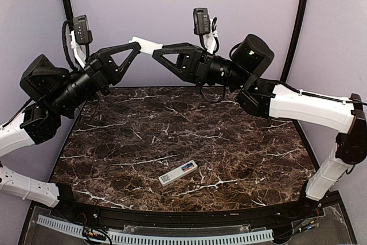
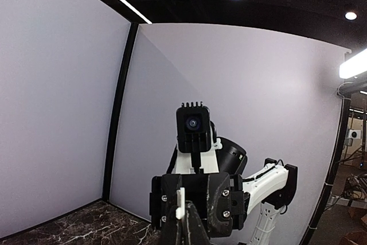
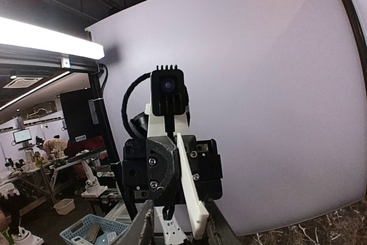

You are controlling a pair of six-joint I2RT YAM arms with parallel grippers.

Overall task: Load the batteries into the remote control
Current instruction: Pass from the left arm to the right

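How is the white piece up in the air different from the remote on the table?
The piece is up in the air, pinched by the left gripper; the remote lies flat on the table. The piece is plain white; the remote shows a blue patch. Both are white and slim.

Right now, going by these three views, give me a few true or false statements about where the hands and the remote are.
1. The remote control lies on the table, with neither hand on it. True.
2. The left hand is empty. False: it is shut on a flat white piece held up in the air.
3. The right hand rests on the table. False: it is raised, with its fingers apart on either side of that white piece.
4. The two hands face each other, tip to tip, above the table. True.
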